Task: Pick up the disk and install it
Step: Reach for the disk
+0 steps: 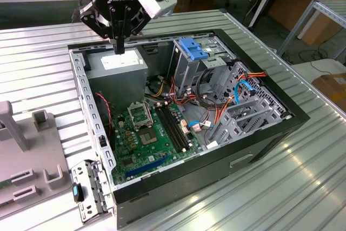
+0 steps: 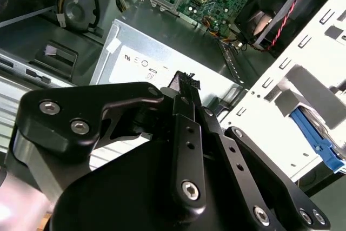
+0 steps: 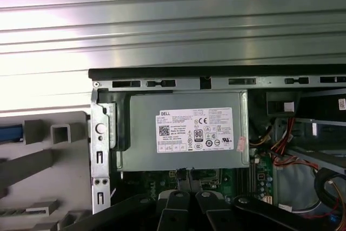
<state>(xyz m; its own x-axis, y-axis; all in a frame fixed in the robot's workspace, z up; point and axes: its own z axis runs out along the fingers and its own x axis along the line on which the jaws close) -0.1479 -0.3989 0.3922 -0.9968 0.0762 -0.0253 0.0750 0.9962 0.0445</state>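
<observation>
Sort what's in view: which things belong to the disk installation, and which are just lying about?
Job: end effector, shut, empty; blue-bracketed disk, beyond the case wall.
Lying about: power supply, motherboard, cables, blue latch.

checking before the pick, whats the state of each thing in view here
computer case: lying flat, side open
power supply: seated in the computer case
gripper: shut, holding nothing, above the power supply
disk: outside the computer case, not gripped

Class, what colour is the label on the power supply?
White label, clearest in the first wrist view.
</observation>
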